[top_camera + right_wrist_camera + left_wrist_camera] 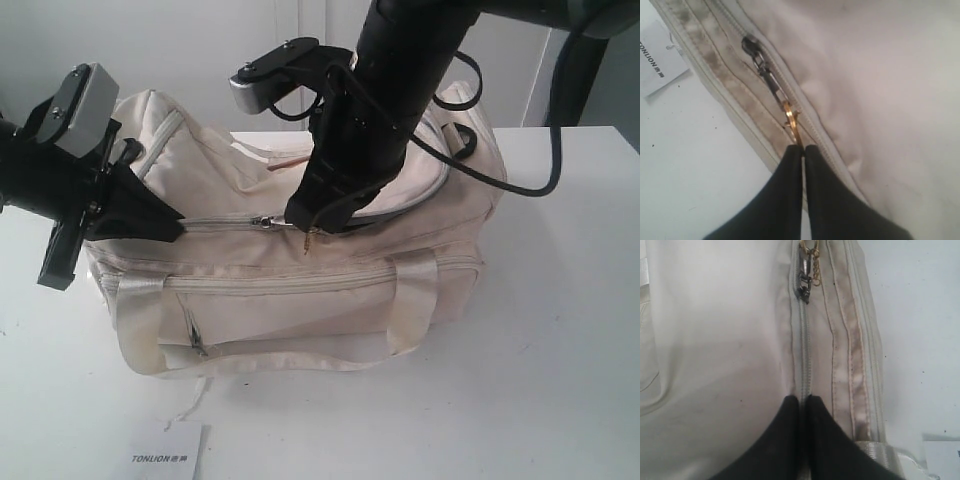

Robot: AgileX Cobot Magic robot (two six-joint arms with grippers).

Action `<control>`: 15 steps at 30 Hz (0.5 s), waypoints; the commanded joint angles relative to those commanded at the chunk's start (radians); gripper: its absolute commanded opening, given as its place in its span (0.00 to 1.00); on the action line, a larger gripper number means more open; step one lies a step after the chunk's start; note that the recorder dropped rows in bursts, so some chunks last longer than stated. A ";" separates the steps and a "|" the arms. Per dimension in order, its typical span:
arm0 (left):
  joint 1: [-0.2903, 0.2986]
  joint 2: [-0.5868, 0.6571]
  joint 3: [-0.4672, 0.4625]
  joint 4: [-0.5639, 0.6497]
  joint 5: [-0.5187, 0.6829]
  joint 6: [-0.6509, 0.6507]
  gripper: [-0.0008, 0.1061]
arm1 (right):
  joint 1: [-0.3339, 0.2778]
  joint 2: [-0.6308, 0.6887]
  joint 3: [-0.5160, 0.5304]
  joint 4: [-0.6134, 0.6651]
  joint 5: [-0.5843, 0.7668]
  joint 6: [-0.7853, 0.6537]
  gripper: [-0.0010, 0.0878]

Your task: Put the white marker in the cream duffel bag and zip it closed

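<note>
Softness first: handling the cream duffel bag (330, 290) as light, floppy cloth, sagging on the bench (560, 350) unless held taut. Clamping the zip seam (803, 350) near its left end with the left gripper (802, 400), fingers (782, 440) shut on fabric. Pinching the thin, slippery gold chain pull (791, 117) with the right gripper (803, 149), fingers (830, 200) closed on it. Not seeing the white marker anywhere; probably lying inside.

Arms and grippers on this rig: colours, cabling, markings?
Both arms black. Left gripper and right gripper have matte black, wedge-shaped tapering fingers. Silver-grey camera box on each wrist. Loose black cable loops off the right arm. No markings visible.
</note>
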 joint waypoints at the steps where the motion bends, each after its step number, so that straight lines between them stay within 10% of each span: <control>1: 0.000 0.000 0.000 0.000 0.000 0.000 0.01 | 0.000 0.000 0.000 0.000 0.000 0.000 0.01; 15: 0.000 0.000 0.000 0.000 -0.002 -0.004 0.01 | -0.019 -0.011 0.021 -0.008 0.000 0.000 0.01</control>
